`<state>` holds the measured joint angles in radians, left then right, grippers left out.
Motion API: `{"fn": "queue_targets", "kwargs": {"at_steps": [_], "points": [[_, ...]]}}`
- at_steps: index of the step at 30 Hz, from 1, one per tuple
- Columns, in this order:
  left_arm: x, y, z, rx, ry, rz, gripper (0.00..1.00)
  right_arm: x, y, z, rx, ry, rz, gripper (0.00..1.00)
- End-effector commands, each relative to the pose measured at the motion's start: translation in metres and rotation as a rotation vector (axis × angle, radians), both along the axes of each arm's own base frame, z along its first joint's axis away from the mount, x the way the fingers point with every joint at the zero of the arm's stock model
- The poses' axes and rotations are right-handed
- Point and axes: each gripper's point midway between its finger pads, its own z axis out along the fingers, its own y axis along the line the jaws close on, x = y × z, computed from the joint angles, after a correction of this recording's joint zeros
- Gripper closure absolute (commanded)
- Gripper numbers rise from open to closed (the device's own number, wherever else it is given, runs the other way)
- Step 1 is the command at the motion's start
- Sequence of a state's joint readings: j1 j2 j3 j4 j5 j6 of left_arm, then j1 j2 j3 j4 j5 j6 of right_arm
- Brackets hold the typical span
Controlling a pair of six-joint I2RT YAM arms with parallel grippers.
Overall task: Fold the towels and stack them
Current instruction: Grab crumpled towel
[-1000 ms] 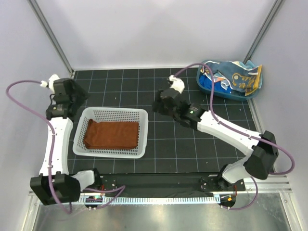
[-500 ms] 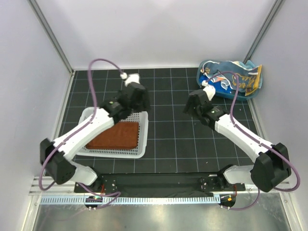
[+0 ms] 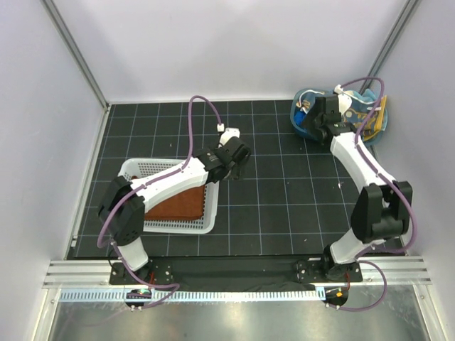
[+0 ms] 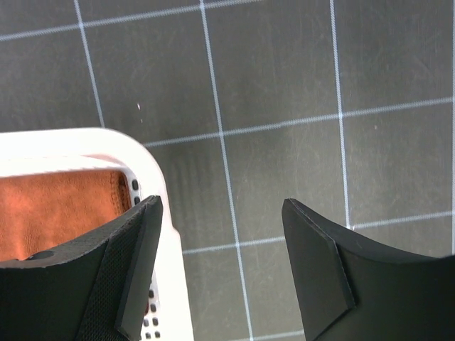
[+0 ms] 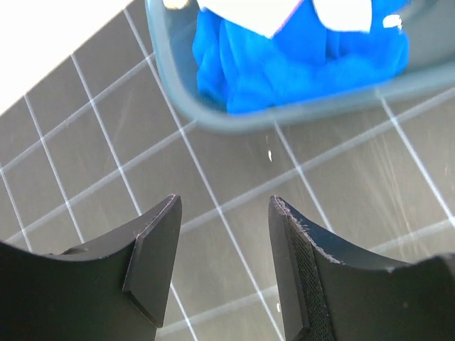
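1. Now the left fingers (image 3: pixel 238 158) hang wide apart with nothing between them, only bare gridded table (image 4: pixel 284 85) showing in the gap.
2. Just beside one of those fingers, the rounded corner of the white mesh basket (image 4: pixel 160 206) pokes in.
3. Behind that same finger the rust-brown towel (image 4: pixel 57 213) lies flat inside the basket, folded, touched by neither finger.
4. Over on the other side, the right fingers (image 3: pixel 313 121) are spread too, a moderate gap, holding nothing.
5. Straight ahead of their tips sits the rim of the blue tub (image 5: pixel 213 117), close but not between them.
6. Beyond that rim the royal blue towel (image 5: pixel 284 64) is bunched up inside the tub, past the fingertips.
7. From above, a light blue spotted towel (image 3: pixel 373 114) drapes over the tub's far side, well beyond the right fingers.
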<state>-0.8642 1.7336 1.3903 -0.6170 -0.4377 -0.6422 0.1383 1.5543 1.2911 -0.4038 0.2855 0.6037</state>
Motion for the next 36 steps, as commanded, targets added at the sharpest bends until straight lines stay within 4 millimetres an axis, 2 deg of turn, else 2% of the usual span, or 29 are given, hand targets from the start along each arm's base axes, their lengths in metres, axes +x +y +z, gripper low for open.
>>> {"fn": "queue_targets", "kwargs": {"at_steps": [1, 2, 3, 4, 5, 6, 7, 8, 15, 17, 18, 19, 21, 22, 24, 25, 27, 28, 31, 32, 36], "points": [[0.015, -0.006, 0.005, -0.01, -0.049, 0.023, 0.28, 0.039, -0.002, 0.039, -0.023, -0.114, 0.016, 0.41], [0.015, -0.005, 0.004, -0.004, -0.046, 0.021, 0.27, 0.048, -0.004, 0.029, -0.046, -0.088, 0.02, 0.41], [0.015, -0.005, 0.003, 0.0, -0.046, 0.023, 0.27, 0.055, -0.005, 0.028, -0.055, -0.085, 0.018, 0.41], [0.015, -0.003, 0.001, 0.005, -0.047, 0.029, 0.27, 0.065, -0.007, 0.039, -0.065, -0.111, 0.004, 0.41], [0.016, -0.002, 0.0, 0.009, -0.044, 0.032, 0.27, 0.073, -0.009, 0.026, -0.071, -0.084, 0.003, 0.41], [0.015, -0.002, -0.003, 0.01, -0.039, 0.03, 0.27, 0.079, -0.01, 0.024, -0.075, -0.08, 0.004, 0.41], [0.016, -0.001, -0.004, 0.012, -0.036, 0.032, 0.27, 0.087, -0.011, 0.032, -0.075, -0.096, 0.0, 0.41], [0.016, 0.0, -0.007, 0.02, -0.03, 0.032, 0.27, 0.093, -0.012, 0.029, -0.078, -0.096, -0.002, 0.41], [0.019, 0.029, -0.007, 0.06, -0.039, 0.082, 0.27, 0.139, -0.036, 0.011, -0.095, -0.097, -0.012, 0.41], [0.021, 0.038, -0.009, 0.082, -0.034, 0.091, 0.27, 0.147, -0.038, 0.008, -0.095, -0.096, -0.009, 0.41], [0.021, 0.041, -0.009, 0.091, -0.033, 0.094, 0.27, 0.153, -0.038, 0.015, -0.1, -0.116, -0.01, 0.4], [0.021, 0.045, -0.009, 0.101, -0.03, 0.095, 0.27, 0.158, -0.038, 0.005, -0.1, -0.101, -0.008, 0.41], [0.022, 0.051, -0.01, 0.114, -0.026, 0.101, 0.27, 0.167, -0.038, 0.012, -0.097, -0.125, -0.015, 0.4], [0.021, 0.054, -0.009, 0.116, -0.024, 0.103, 0.27, 0.172, -0.037, 0.0, -0.095, -0.109, -0.013, 0.4], [0.022, 0.06, -0.008, 0.125, -0.027, 0.109, 0.27, 0.18, -0.037, 0.001, -0.086, -0.124, -0.015, 0.4], [0.022, 0.062, -0.006, 0.124, -0.031, 0.111, 0.27, 0.184, -0.035, -0.008, -0.083, -0.115, -0.012, 0.4], [0.022, 0.069, -0.005, 0.143, -0.03, 0.118, 0.27, 0.192, -0.033, -0.011, -0.072, -0.123, -0.01, 0.4], [0.021, 0.072, -0.003, 0.145, -0.034, 0.12, 0.27, 0.196, -0.032, -0.021, -0.067, -0.113, -0.008, 0.41], [0.022, 0.079, -0.002, 0.15, -0.034, 0.13, 0.27, 0.203, -0.029, -0.029, -0.04, -0.114, -0.016, 0.46], [0.022, 0.081, 0.001, 0.147, -0.038, 0.131, 0.27, 0.206, -0.028, -0.04, -0.034, -0.103, -0.017, 0.46], [0.02, 0.087, 0.002, 0.158, -0.043, 0.133, 0.26, 0.216, -0.023, -0.056, 0.0, -0.114, -0.017, 0.46]]}}
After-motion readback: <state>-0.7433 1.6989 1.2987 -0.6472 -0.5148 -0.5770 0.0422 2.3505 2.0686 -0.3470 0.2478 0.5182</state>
